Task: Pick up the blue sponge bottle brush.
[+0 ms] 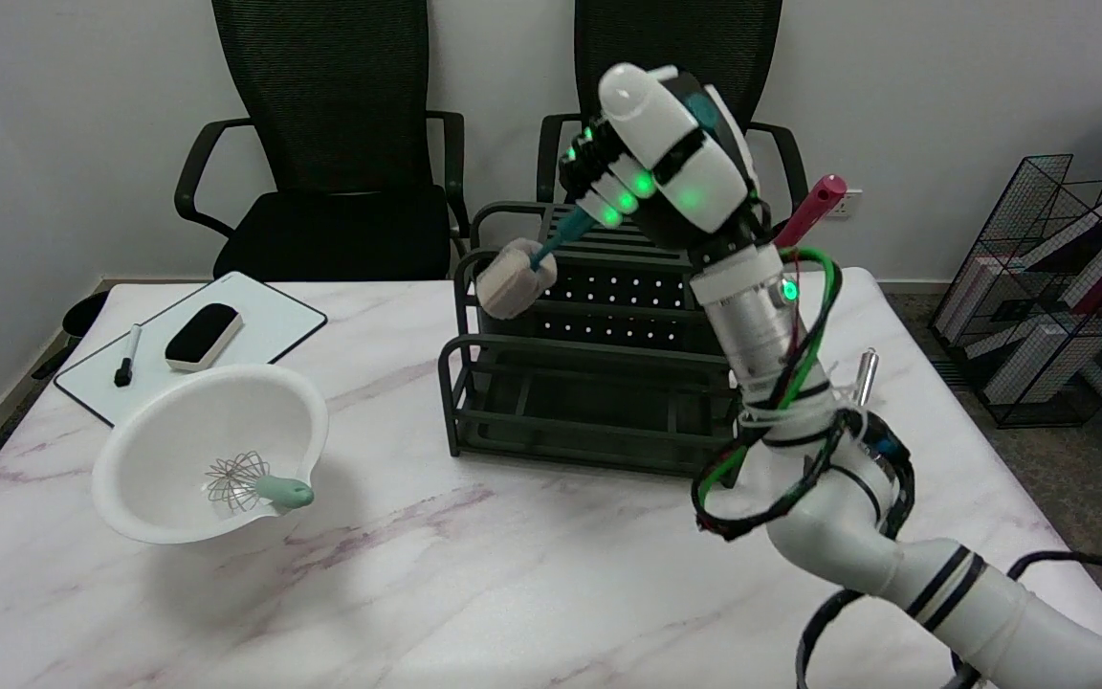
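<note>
The brush (524, 271), a pale sponge head on a blue handle, hangs in the air above the dark rack (589, 383) at the table's (474, 574) far edge. The right hand (661, 163) grips its handle. The lift looks essentially done.

Your white-and-black robot hand (666, 158) glows with green lights and grips the teal handle of the bottle brush (524, 271), whose sponge head looks pale grey-beige. Just below the robot hand sits a dark green-black rack (599, 392) with a dotted back panel. Behind it, to the right, you see a maroon-red handle (811, 211). The surface (474, 584) is white marble with mauve veins. Far left of the robot hand, a white bowl (211, 455) holds a mint-handled silver whisk (254, 483).
</note>
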`<state>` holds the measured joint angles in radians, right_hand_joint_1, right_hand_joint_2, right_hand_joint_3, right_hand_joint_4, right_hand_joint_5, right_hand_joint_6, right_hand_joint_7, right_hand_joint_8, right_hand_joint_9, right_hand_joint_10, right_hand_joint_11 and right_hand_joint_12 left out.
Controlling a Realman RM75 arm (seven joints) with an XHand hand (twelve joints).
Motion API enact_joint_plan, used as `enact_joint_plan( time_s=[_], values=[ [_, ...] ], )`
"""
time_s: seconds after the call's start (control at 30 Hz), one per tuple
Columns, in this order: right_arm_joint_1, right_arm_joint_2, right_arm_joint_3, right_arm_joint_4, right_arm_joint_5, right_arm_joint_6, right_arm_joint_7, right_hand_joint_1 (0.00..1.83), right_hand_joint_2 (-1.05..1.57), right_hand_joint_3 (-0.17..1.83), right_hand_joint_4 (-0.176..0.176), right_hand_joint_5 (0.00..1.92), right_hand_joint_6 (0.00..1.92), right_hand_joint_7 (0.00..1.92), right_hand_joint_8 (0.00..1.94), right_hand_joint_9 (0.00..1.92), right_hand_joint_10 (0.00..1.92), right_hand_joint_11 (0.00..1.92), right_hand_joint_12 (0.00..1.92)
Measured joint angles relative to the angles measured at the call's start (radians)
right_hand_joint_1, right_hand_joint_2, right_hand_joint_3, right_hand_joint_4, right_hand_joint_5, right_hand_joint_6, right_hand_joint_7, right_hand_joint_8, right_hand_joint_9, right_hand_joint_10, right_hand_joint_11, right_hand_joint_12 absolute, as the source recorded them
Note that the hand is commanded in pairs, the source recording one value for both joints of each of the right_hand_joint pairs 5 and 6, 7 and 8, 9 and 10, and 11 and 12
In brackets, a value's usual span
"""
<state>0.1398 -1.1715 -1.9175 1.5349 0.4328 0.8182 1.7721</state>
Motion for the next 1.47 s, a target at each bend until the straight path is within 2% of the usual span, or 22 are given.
enact_joint_plan(
  time_s=[0.57,1.17,1.47],
  values=[
    [-0.134,0.017,-0.069,-0.149,0.101,0.347,0.003,0.93,1.57,0.47,0.000,1.92,1.92,1.92,1.92,1.92,1.92,1.92,1.92],
    [-0.171,0.023,-0.101,-0.263,0.183,0.513,0.061,0.94,1.57,0.51,0.000,1.92,1.92,1.92,1.92,1.92,1.92,1.88,1.88],
    [-0.176,0.024,-0.110,-0.269,0.196,0.544,0.108,0.86,1.57,0.89,0.000,1.92,1.92,1.92,1.92,1.92,1.92,1.91,1.91]
  ],
)
